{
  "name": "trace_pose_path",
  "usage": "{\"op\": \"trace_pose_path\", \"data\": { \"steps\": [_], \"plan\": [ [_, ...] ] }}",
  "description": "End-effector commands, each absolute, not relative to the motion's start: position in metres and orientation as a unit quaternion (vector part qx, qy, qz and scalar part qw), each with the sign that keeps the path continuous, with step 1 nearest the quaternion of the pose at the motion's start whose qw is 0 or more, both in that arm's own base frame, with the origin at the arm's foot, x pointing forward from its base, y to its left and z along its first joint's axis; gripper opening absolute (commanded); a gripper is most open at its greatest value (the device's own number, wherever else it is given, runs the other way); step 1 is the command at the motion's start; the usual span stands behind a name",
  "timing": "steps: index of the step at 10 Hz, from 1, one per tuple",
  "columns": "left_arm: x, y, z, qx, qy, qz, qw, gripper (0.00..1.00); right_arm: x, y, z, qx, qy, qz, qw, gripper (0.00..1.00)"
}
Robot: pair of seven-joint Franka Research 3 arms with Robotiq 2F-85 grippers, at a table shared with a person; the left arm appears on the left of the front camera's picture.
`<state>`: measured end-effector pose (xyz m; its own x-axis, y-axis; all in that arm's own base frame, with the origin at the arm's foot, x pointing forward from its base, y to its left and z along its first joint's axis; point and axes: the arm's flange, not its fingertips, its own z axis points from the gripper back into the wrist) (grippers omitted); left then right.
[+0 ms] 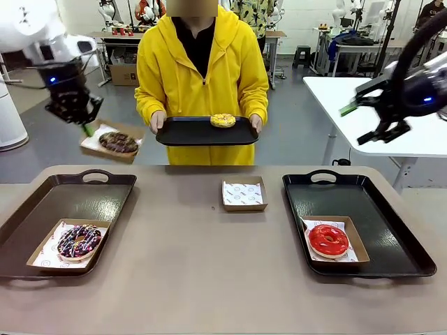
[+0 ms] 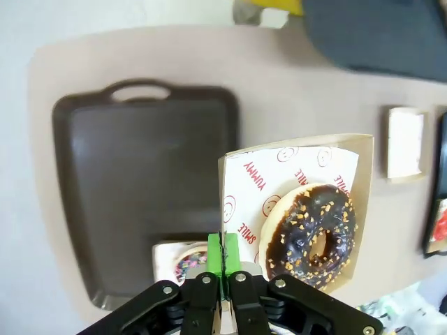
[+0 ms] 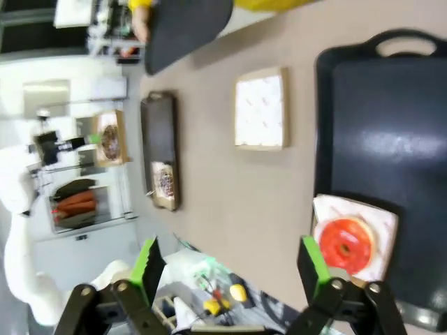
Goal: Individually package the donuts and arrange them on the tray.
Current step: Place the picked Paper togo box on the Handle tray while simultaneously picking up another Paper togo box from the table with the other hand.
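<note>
1. Now the left gripper (image 1: 88,128) is clenching its green pads on the edge of a cardboard box (image 1: 112,142), and it is holding this box in the air above the left part of the table (image 1: 195,279).
2. Inside that box the dark chocolate donut (image 1: 119,142) is lying on printed paper. In the left wrist view small orange crumbs are showing on its glaze.
3. The right gripper (image 1: 357,124) is hanging released, with its jaws standing wide apart. It is high at the right side, well apart from everything on the table.
4. At the far side the person's hands (image 1: 158,120) are holding a black serving tray (image 1: 188,134), and the yellow donut (image 1: 223,120) is lying on it.
5. The sprinkled chocolate donut (image 1: 79,241) is sitting in its own box in the near part of the left tray (image 1: 42,202).
6. The red donut (image 1: 328,239) is sitting in its own box in the near part of the right tray (image 1: 391,209).
7. One paper-lined box (image 1: 244,195) is lying on the table between the two trays.
</note>
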<state>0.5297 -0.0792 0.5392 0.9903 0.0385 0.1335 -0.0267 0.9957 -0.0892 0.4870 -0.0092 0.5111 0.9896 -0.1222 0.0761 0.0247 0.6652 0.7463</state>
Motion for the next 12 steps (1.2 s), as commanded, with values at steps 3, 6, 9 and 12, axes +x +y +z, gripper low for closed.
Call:
{"op": "trace_pose_path", "data": {
  "steps": [3, 6, 9, 12],
  "plan": [
    [0.513, -0.033, 0.505, -0.001, -0.057, 0.024, 0.998, 0.01, 0.516, 0.032, 0.466, 0.343, -0.039, -0.033, 0.938, 1.0],
    [0.517, -0.038, 0.501, -0.004, -0.04, 0.027, 0.999, 0.01, 0.515, 0.033, 0.461, 0.352, -0.039, -0.026, 0.935, 1.0],
    [0.517, -0.038, 0.501, -0.004, -0.04, 0.027, 0.999, 0.01, 0.515, 0.033, 0.461, 0.352, -0.039, -0.026, 0.935, 1.0],
    [0.517, -0.038, 0.501, -0.004, -0.04, 0.027, 0.999, 0.01, 0.51, 0.04, 0.46, 0.316, -0.039, -0.013, 0.948, 1.0]
  ]
}}
